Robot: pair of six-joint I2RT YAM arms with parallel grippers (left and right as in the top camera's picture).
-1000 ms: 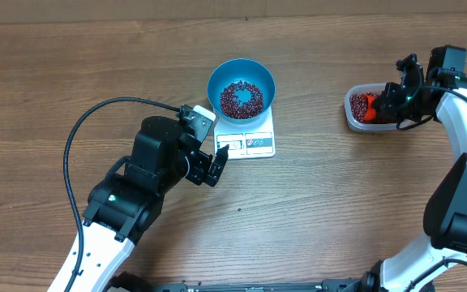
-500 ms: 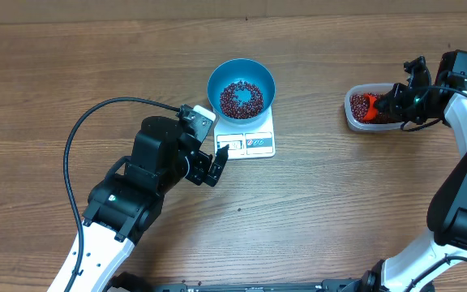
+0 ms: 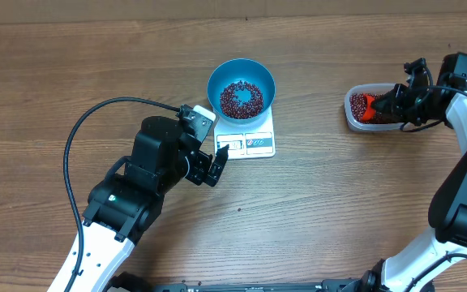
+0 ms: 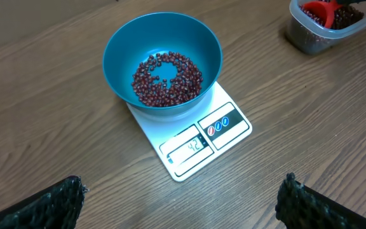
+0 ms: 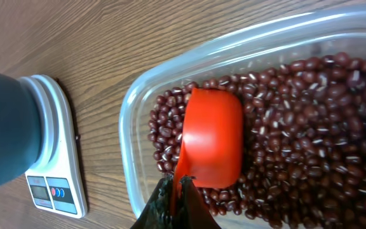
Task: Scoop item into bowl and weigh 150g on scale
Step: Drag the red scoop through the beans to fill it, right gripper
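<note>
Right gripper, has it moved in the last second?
Yes. The right gripper has turned slightly in place, jaws shut on the scoop.

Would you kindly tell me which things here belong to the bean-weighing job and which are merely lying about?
Belonging: beans, blue bowl, scale, clear tub of beans, orange-red scoop held by the right gripper.
Lying about: nothing.
</note>
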